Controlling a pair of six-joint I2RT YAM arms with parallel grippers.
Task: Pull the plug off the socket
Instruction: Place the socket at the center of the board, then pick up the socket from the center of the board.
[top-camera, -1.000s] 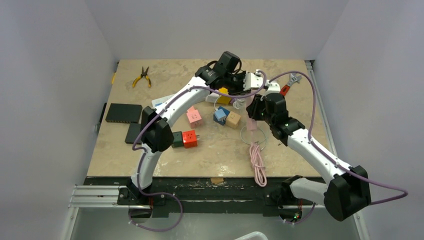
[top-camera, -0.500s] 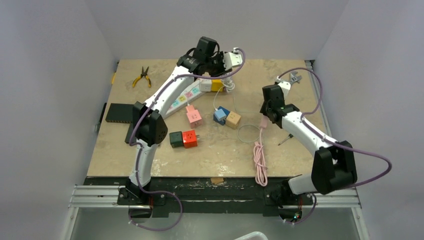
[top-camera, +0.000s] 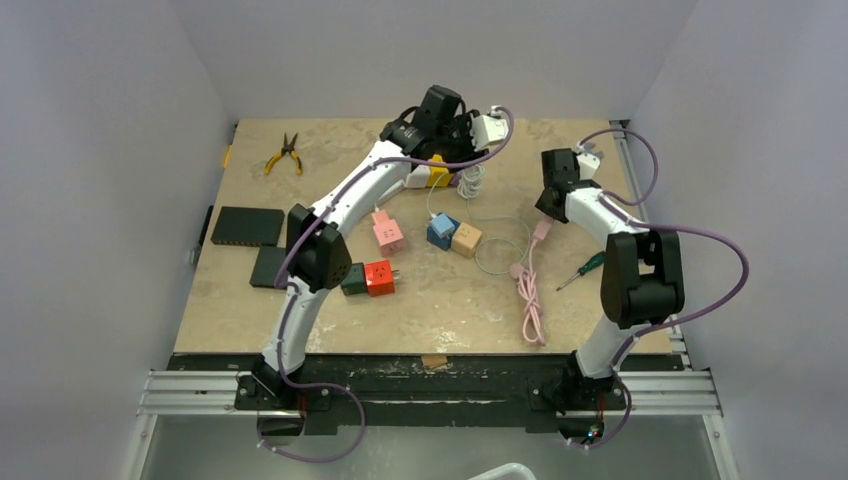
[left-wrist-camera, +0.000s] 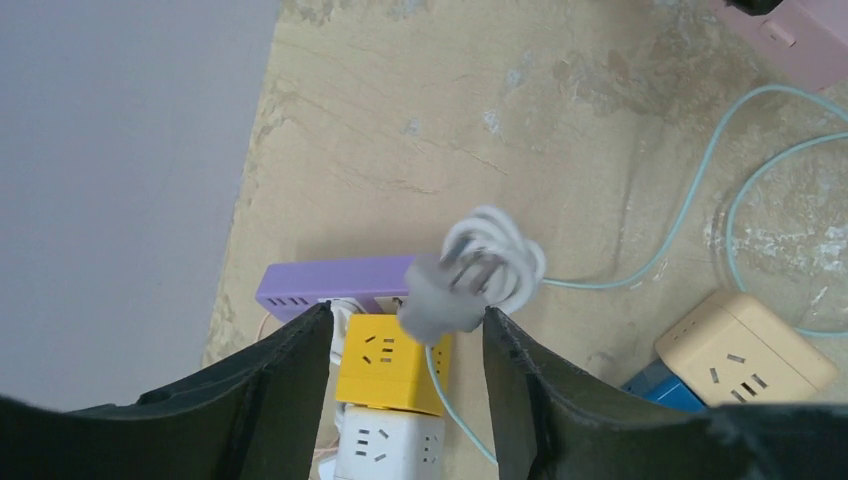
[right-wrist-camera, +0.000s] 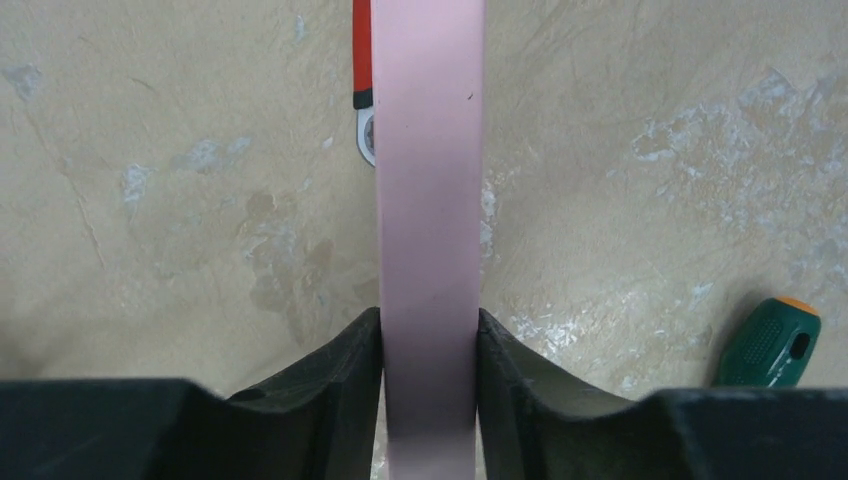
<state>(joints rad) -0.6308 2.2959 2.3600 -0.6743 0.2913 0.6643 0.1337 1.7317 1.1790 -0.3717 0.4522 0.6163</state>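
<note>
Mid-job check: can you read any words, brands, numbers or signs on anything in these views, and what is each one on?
No text can be read in any view.
yellow socket cube: only socket slots, no lettering.
pink strip: plain face, no print.
pink cube: its marks are too small to read from overhead.

No legible text, label or number on any object
</note>
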